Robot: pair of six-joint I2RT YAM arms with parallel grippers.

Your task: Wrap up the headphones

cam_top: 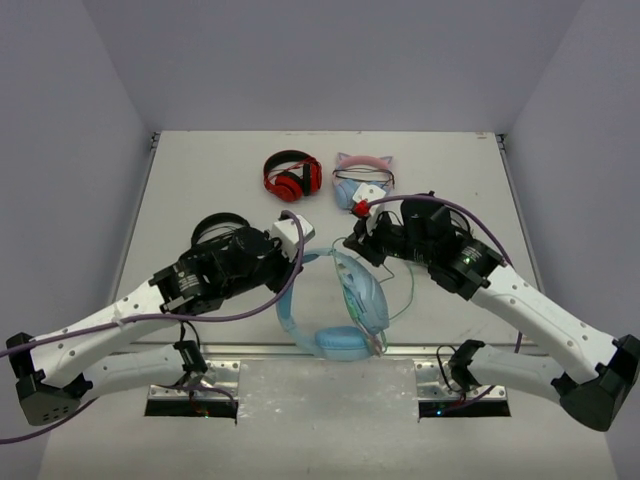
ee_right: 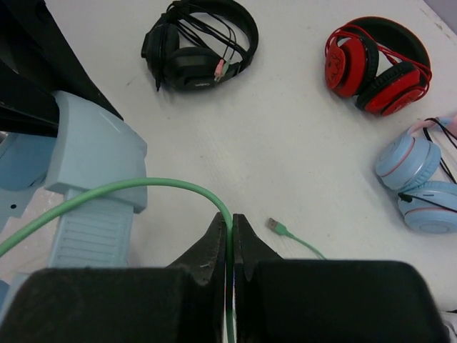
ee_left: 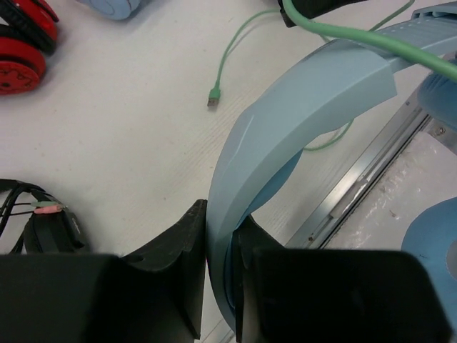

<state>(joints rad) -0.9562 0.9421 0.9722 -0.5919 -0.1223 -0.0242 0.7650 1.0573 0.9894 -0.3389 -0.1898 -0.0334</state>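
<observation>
The large light-blue headphones (cam_top: pixel 355 295) are held at the table's front centre, one ear cup (cam_top: pixel 340 343) near the front edge. My left gripper (cam_top: pixel 303 258) is shut on the wide headband (ee_left: pixel 307 107), which passes between its fingers (ee_left: pixel 221 223). My right gripper (cam_top: pixel 356 243) is shut on the thin mint-green cable (ee_right: pixel 143 187), which arcs from the headband slider (ee_right: pixel 93 164) into its jaws (ee_right: pixel 230 218). The cable's free end with its plug (ee_right: pixel 275 226) lies on the table just past the right gripper. It also shows in the left wrist view (ee_left: pixel 213 100).
A red-and-black pair (cam_top: pixel 291 176) and a pale-blue pair with pink cat ears (cam_top: pixel 360 180) lie at the back centre. A black pair (cam_top: pixel 215 228) lies at the left, partly behind my left arm. A metal rail (cam_top: pixel 320 350) runs along the front edge.
</observation>
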